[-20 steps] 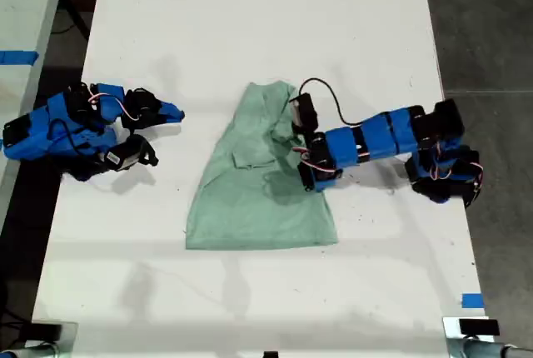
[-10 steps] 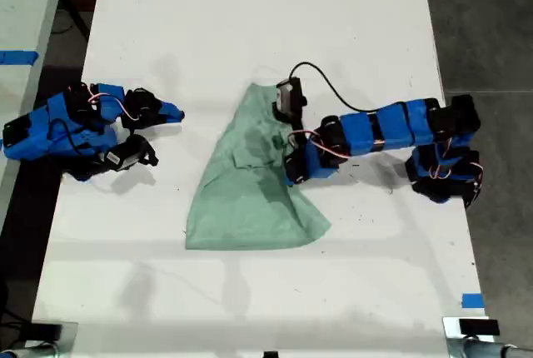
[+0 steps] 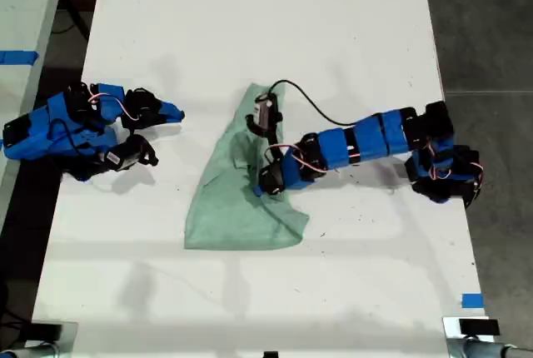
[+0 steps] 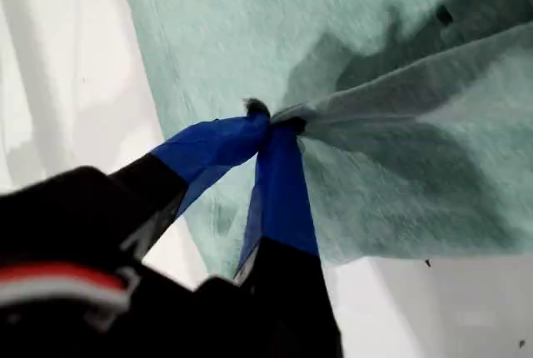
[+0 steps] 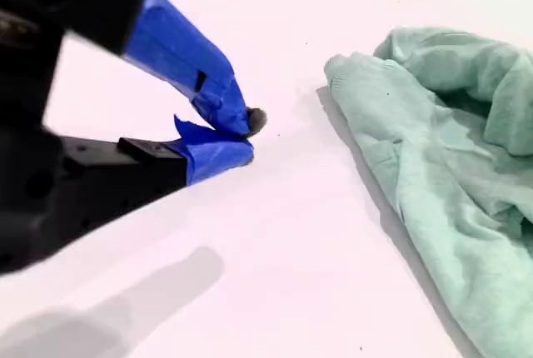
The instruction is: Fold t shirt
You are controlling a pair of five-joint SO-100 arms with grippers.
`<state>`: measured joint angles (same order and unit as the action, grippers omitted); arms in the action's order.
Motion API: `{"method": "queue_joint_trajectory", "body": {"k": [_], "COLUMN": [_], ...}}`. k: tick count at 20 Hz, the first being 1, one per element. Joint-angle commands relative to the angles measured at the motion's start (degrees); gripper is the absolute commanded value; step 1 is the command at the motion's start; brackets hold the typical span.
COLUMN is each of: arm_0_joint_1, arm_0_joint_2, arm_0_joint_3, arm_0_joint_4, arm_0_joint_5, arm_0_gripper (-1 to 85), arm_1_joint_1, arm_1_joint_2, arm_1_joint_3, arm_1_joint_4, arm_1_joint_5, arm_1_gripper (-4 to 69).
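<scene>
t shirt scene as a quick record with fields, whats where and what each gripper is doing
shirt: pale green t shirt, wrinkled, on the white table
first gripper: my first gripper shut on a fold of the shirt, lifted off the layer below
second gripper: my second gripper shut, empty, beside the shirt, not touching it
exterior view: holding arm reaches in from the right; other arm rests at the left

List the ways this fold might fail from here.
My first gripper pinches only a small bunch of the wrinkled pale mint-green fabric t shirt at its very fingertips, so the cloth may slip out mid-drag.

The carried flap hangs slack and creased in the first wrist view; it could land bunched rather than flat.

My second gripper sits off the shirt on the white table, jaws nearly together and holding nothing, so nothing pins the shirt and the whole garment may slide.
</scene>
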<state>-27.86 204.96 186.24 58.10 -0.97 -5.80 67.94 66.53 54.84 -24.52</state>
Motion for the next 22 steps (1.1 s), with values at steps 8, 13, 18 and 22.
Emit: {"method": "queue_joint_trajectory", "body": {"k": [8,13,18,22], "arm_0_joint_1": [0.09,0.00,0.00,0.00], "arm_0_joint_2": [0.44,0.44,0.44,0.44], "arm_0_joint_3": [2.29,2.29,2.29,2.29], "arm_0_joint_4": [0.00,0.00,0.00,0.00], "arm_0_joint_5": [0.09,0.09,0.09,0.00], "arm_0_gripper": [-0.2,-0.2,-0.2,-0.2], "arm_1_joint_1": [-3.25,-1.85,1.23,0.26], "arm_1_joint_2": [-2.55,19.42,48.16,76.03], "arm_1_joint_3": [-12.74,-7.12,26.10,65.74], "arm_1_joint_4": [5.01,18.81,22.41,11.07], "arm_1_joint_5": [-1.85,-2.37,4.75,12.83], "arm_1_gripper": [29.3,23.1,18.9,10.1]}}
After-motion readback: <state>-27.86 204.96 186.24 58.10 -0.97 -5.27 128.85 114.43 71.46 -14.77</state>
